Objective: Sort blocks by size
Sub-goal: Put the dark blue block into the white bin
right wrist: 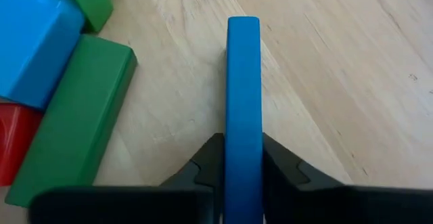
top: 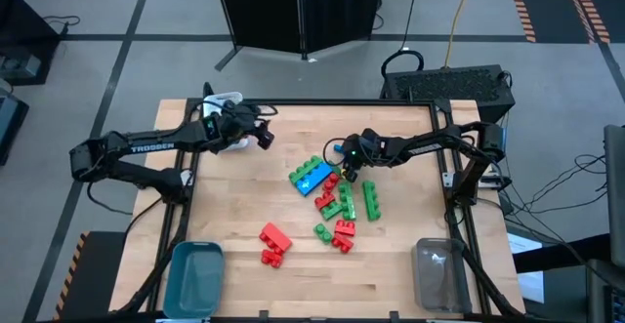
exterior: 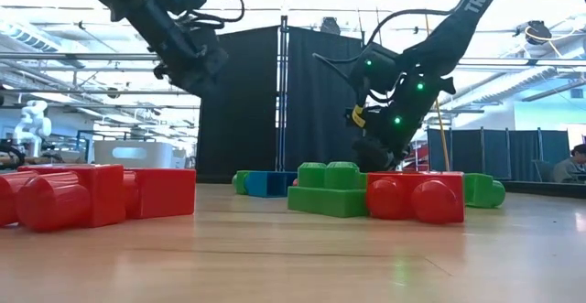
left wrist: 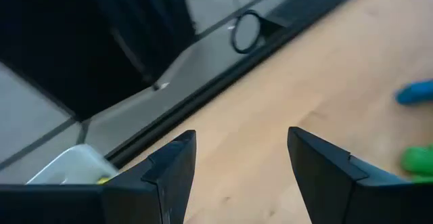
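Right wrist view, thin blue block [right wrist: 243,116] clamped between right jaws

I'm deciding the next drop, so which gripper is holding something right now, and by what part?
The right gripper is shut on a thin blue block, pinching its flat sides at the near end. The left gripper is open and empty, near the table's far edge.

You get bright, even overhead light; the nearest chunky red plastic bricks [exterior: 64,198] blur, and ceiling windows glare.
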`<state>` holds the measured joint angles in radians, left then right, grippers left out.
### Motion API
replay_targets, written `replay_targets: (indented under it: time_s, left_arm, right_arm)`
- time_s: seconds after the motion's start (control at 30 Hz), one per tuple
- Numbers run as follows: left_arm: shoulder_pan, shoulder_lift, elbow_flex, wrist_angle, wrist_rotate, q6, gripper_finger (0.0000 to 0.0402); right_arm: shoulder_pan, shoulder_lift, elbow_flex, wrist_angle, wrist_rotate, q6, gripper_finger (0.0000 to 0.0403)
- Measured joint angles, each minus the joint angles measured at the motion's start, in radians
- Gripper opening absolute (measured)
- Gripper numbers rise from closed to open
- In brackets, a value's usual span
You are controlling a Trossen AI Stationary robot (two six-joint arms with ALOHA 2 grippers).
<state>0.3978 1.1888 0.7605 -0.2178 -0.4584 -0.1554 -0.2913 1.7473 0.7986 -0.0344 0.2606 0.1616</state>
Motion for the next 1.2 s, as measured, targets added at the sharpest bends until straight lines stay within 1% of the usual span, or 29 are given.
replay_targets:
  time_s: [0.03, 0.07, 0.27, 0.47, 0.6, 0.67, 0.77, 0.93, 1.2]
  left_arm:
    - [-0.003, 0.012, 0.0, 0.017, 0.025, 0.017, 0.0222]
    - [-0.005, 0.024, 0.0, 0.034, 0.048, 0.034, 0.0222]
    - [-0.01, 0.108, 0.0, 0.137, 0.152, 0.099, 0.0222]
    - [-0.014, 0.165, 0.0, 0.229, 0.244, 0.183, 0.0222]
    - [-0.029, 0.182, 0.0, 0.268, 0.294, 0.26, 0.0222]
    - [-0.043, 0.192, 0.0, 0.267, 0.321, 0.323, 0.0222]
    - [-0.065, 0.21, 0.0, 0.266, 0.332, 0.4, 0.0222]
    - [-0.087, 0.253, -0.001, 0.304, 0.333, 0.431, 0.0222]
    - [-0.133, 0.301, -0.001, 0.373, 0.336, 0.583, 0.0222]
  right_arm:
    - [0.0, 0.0, 0.0, 0.002, 0.0, 0.0, 0.0039]
    - [0.0, 0.0, 0.0, 0.003, 0.0, -0.001, 0.0037]
    - [0.006, 0.0, 0.0, 0.022, 0.001, -0.008, 0.0037]
    - [0.028, 0.0, 0.0, 0.106, 0.002, -0.043, 0.0046]
    - [0.051, 0.0, 0.0, 0.158, 0.003, -0.097, 0.004]
    - [0.062, 0.0, 0.0, 0.189, 0.004, -0.126, 0.004]
    - [0.077, -0.001, 0.0, 0.245, 0.004, -0.164, 0.004]
    - [0.099, -0.001, 0.0, 0.307, 0.004, -0.211, 0.004]
    - [0.117, -0.017, 0.0, 0.328, 0.004, -0.262, 0.004]
